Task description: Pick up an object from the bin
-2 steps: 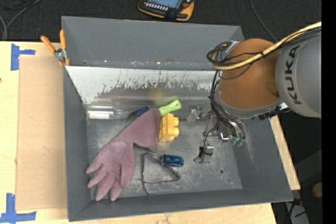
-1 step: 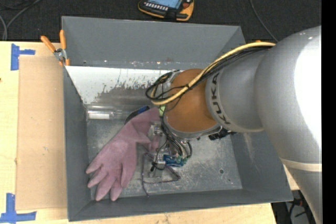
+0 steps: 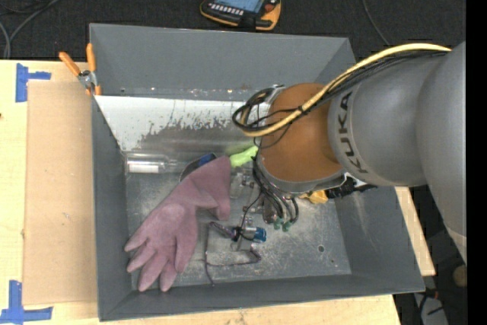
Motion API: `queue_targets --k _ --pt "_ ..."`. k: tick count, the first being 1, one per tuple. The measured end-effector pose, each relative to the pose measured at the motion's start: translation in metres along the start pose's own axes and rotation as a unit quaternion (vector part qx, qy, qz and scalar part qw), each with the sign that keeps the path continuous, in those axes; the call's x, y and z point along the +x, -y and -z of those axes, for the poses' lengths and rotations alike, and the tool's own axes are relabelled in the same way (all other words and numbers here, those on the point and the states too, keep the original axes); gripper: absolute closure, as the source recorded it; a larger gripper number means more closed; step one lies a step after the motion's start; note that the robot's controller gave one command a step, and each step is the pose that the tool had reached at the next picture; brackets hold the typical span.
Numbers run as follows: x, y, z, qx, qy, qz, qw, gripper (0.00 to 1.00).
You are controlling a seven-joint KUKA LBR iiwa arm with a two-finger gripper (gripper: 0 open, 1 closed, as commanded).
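My gripper point(image 3: 251, 228) hangs low in the middle of the bin, just right of a mauve rubber glove point(image 3: 183, 221). The glove lies flat, cuff up and fingers pointing to the front left corner. A thin dark wire-like piece point(image 3: 228, 256) lies on the floor directly below the gripper, beside the glove. A light green thing point(image 3: 243, 156) pokes out by the glove's cuff, partly hidden under the arm's cover.
A clear plastic bottle point(image 3: 152, 163) lies at the left near the back wall, and a blue thing point(image 3: 202, 160) peeks out from behind the glove's cuff. A small yellow-orange thing point(image 3: 318, 196) shows under the arm at the right. The arm hides the bin's back right part.
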State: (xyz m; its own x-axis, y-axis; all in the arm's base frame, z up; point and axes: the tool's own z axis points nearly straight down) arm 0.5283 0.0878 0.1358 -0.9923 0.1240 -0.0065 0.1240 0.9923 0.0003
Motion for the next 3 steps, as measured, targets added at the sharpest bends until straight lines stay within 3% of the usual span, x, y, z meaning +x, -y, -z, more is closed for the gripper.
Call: queue_targets --k 1,2,3 --pt "-0.032 -0.042 -0.037 0.000 -0.0100 0.007 0.9999 0.00" --pt "-0.014 -0.040 -0.067 0.001 -0.0035 -0.158 0.9874 0.00" --pt "-0.032 -0.029 -0.066 0.000 -0.0077 -0.094 0.9956 1.00"
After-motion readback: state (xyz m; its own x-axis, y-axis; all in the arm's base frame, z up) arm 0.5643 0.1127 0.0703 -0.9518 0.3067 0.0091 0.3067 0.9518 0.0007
